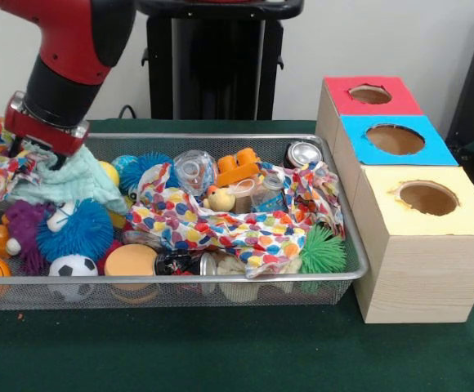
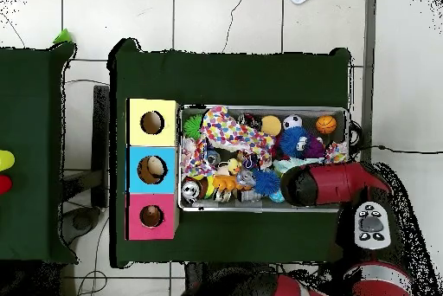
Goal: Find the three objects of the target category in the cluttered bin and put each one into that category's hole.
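The silver wire-mesh bin (image 1: 221, 278) is full of toys; it also shows in the overhead view (image 2: 260, 108). A small yellow plush duckling (image 1: 219, 198) with an orange beak lies in its middle on a heart-patterned cloth, and shows from above (image 2: 231, 168). The other plush animals are not clearly visible. My gripper (image 1: 45, 151) is over the bin's left end, shut on a pale green cloth (image 1: 65, 181) that hangs from it. The red-surround hole (image 1: 370, 95) tops the farthest wooden box (image 2: 152, 216).
Boxes with a blue-surround hole (image 1: 395, 139) and a yellow-surround hole (image 1: 427, 198) stand right of the bin. The bin holds a heart-patterned cloth (image 1: 221, 224), blue (image 1: 86, 231) and green (image 1: 323, 249) spiky balls, orange bricks (image 1: 239, 167), a can (image 1: 304, 153), a football (image 1: 73, 265).
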Controlling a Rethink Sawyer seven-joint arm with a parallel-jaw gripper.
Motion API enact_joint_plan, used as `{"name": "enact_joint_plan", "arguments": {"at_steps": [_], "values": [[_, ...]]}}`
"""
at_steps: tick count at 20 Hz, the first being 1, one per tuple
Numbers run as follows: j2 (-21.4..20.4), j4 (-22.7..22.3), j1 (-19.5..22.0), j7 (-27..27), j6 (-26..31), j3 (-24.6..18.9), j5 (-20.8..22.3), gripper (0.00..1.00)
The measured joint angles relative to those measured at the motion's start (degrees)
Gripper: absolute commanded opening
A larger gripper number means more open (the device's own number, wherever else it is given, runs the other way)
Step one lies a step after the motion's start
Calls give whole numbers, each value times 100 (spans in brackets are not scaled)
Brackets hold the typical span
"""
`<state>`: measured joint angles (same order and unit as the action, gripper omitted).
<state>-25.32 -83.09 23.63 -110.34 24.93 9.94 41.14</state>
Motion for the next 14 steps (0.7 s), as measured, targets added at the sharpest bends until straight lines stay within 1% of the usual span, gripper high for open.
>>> {"name": "enact_joint_plan", "arguments": {"at_steps": [2, 3, 10, 11, 14], "values": [[-30, -22, 84, 0, 1, -46, -36, 100], [-80, -65, 234, 0, 1, -132, -159, 100], [-225, -250, 610, 0, 2, -387, -706, 100], [-271, -346, 703, 0, 4, -455, -902, 100], [-305, -453, 769, 0, 14, -513, -1107, 100]]}}
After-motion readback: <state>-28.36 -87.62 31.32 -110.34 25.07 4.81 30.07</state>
